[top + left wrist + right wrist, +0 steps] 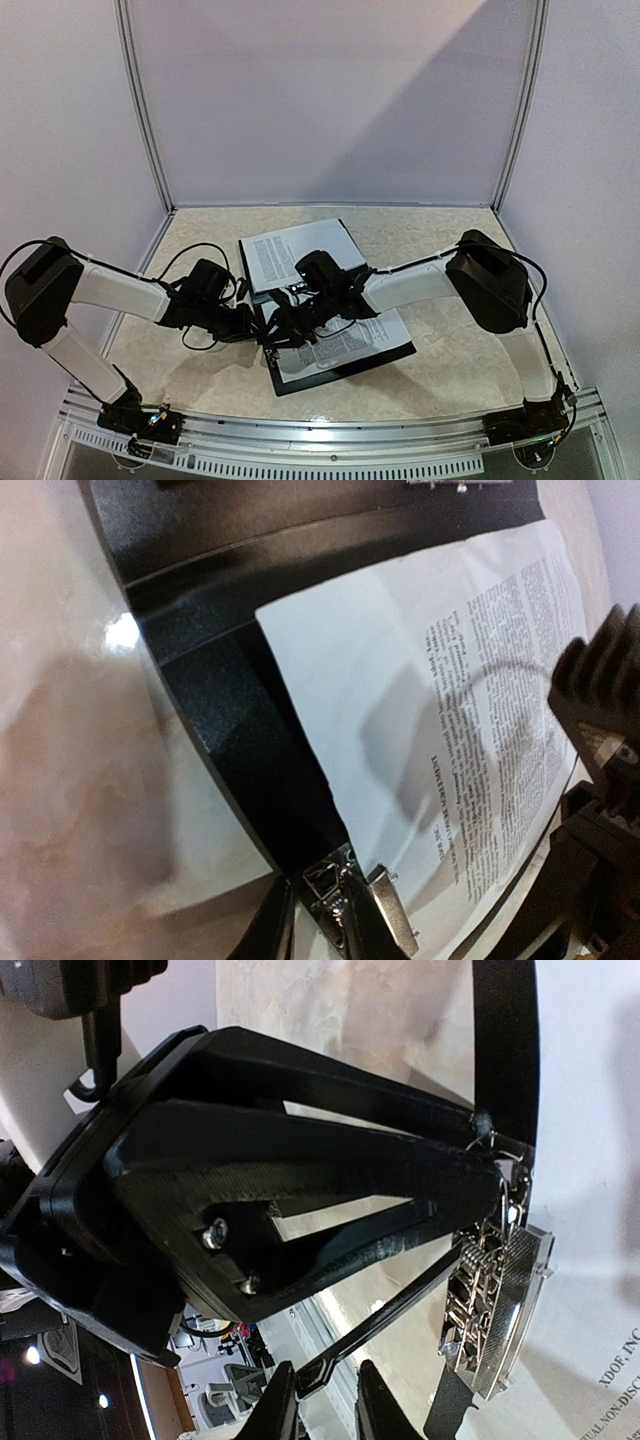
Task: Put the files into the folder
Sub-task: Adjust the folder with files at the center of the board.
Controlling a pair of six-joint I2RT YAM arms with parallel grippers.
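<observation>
On the beige mottled table (450,365), the left gripper (325,932) is closing on the silver metal spring clip (338,885) of the flat black rectangular folder (235,735) beside the white printed paper sheets (400,680). I cannot tell whether the right gripper (325,1407) is gripping.

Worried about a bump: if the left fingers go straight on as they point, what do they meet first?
The metal clip of the folder, right at the left fingers; they may already touch it. Beyond it lies the sheet.

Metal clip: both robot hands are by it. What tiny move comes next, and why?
I'd guess the left gripper pinches the clip to lift it: it straddles the clip, and the sheet on the folder has its edge right there, ready to slide under.
</observation>
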